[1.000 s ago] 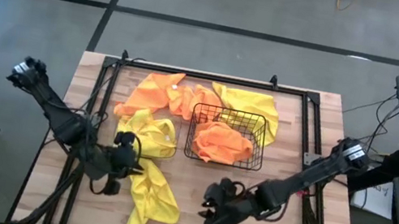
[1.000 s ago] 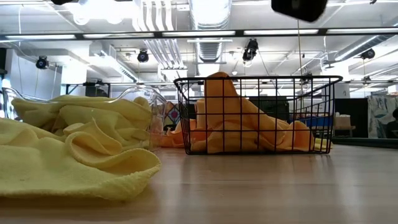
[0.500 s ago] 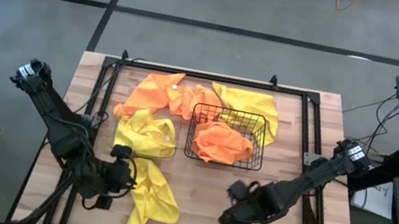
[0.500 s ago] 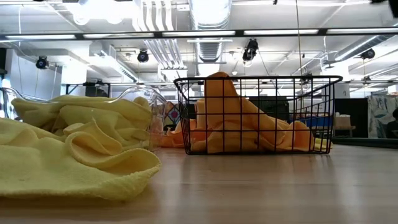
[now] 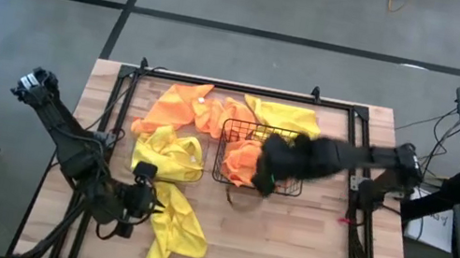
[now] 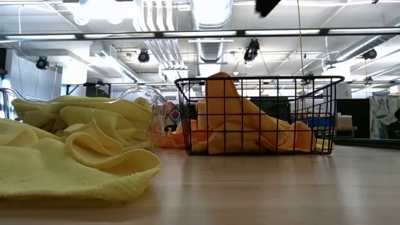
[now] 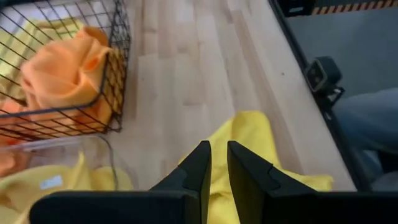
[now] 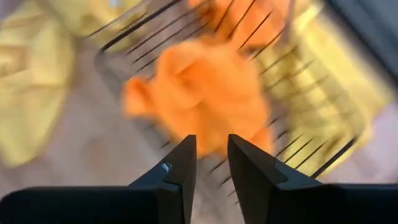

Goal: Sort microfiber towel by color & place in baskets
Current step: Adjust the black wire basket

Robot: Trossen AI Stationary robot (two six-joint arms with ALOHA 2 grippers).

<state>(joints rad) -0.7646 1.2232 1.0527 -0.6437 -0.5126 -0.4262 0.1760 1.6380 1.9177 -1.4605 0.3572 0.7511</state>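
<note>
the black wire basket (image 5: 263,159) sits near the middle of the desk (image 5: 323,250) and serves as the landmark here. it already holds a crumpled orange towel (image 5: 245,162), so orange seems to belong in it. just beside its left wall stands the clear plastic basket (image 5: 170,155) with yellow cloth (image 5: 167,151) bunched inside, so yellow appears to go there. a loose yellow towel (image 5: 175,224) lies on the desk in front of the clear basket, not yet sorted. behind the wire basket more cloths wait in a heap: orange ones (image 5: 182,106) toward the left and a yellow one (image 5: 293,119) toward the right.

the right tool (image 5: 269,166) hangs over the wire basket, above the orange towel; in its wrist view the two fingers (image 8: 180,163) stand a narrow gap apart with nothing between them, and whether they touch the cloth i cannot tell, since the arm is blurred with motion. it looks set to be reaching past or into the basket.

the left tool (image 7: 217,165) is in front of the clear basket, right over the loose yellow towel, with its fingers nearly together. no cloth shows pinched between them, and the tips are well above the fabric.
</note>
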